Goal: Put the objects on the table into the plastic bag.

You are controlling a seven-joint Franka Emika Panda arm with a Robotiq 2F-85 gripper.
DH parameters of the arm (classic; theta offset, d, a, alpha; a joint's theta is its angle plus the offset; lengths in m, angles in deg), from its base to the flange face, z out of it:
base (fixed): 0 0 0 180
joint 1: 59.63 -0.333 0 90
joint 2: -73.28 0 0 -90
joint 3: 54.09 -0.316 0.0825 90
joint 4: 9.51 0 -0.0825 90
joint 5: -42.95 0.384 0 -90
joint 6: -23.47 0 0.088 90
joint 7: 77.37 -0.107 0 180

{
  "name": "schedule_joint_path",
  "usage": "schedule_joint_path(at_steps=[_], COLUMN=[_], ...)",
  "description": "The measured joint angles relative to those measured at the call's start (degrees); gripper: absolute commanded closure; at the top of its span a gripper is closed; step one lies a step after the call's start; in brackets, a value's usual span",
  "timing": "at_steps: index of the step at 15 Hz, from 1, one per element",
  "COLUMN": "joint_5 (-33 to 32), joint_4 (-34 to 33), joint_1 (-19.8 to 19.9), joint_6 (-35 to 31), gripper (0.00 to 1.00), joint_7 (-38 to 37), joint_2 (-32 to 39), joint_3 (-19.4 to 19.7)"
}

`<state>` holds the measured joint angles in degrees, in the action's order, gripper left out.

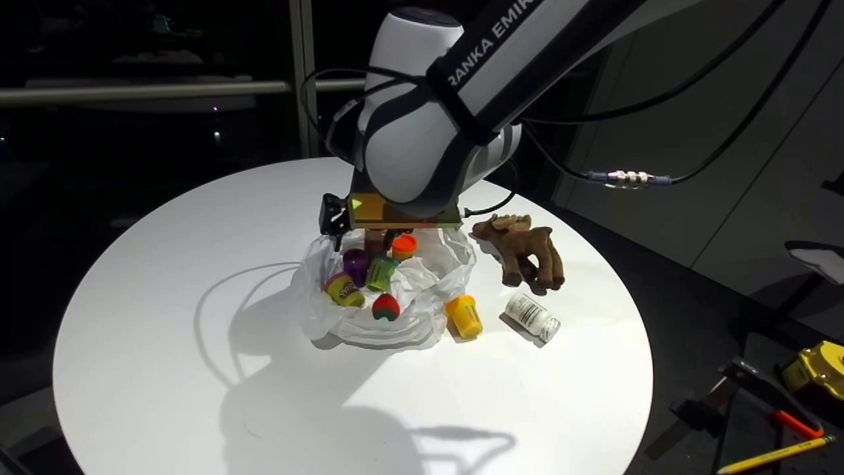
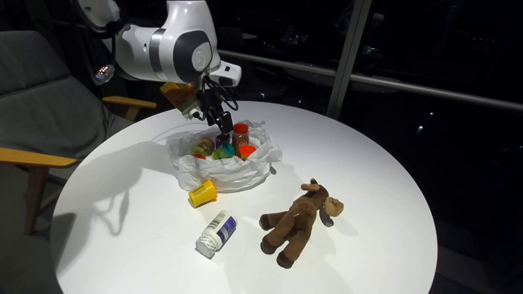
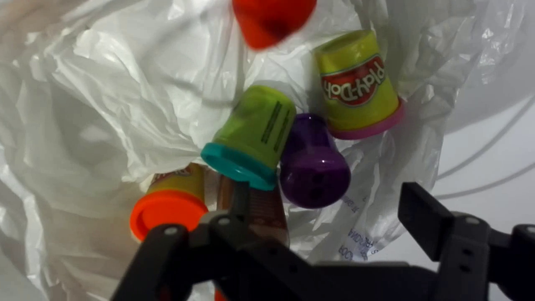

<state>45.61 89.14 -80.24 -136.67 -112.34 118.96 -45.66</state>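
glossy plastic bag [image 2: 229, 176], matt plush toy [image 2: 301, 216]

- robot arm [image 1: 501, 72]: white lettering on a dark band, legible as "ranka emik"; the rest covered or cut off by the frame.
- yellow tub with a pink lid [image 3: 355, 90]: "play-doh" on a red patch, upside down in the wrist view.
- tub with an orange lid [image 3: 169, 209]: part of a red patch, letters not legible.
- green tub [image 3: 255, 129]: rows of dark print, too small to read.
- plastic bag [image 3: 138, 96]: bluish lettering, words cannot be made out.
- white bottle [image 2: 218, 230]: printed label, too small to read.
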Motion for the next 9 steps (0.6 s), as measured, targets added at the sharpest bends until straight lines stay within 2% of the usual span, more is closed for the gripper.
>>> schedule_joint_path(at_steps=[5,9], joint_5=[0.04,0.25], joint_4=[0.89,5.81], joint_1=[0.00,0.15], joint_6=[-0.08,2.03], gripper=[0.01,0.00], joint_7=[-0.43,-0.86], joint_2=[-3.07,-8.17], joint_3=[0.00,0.01])
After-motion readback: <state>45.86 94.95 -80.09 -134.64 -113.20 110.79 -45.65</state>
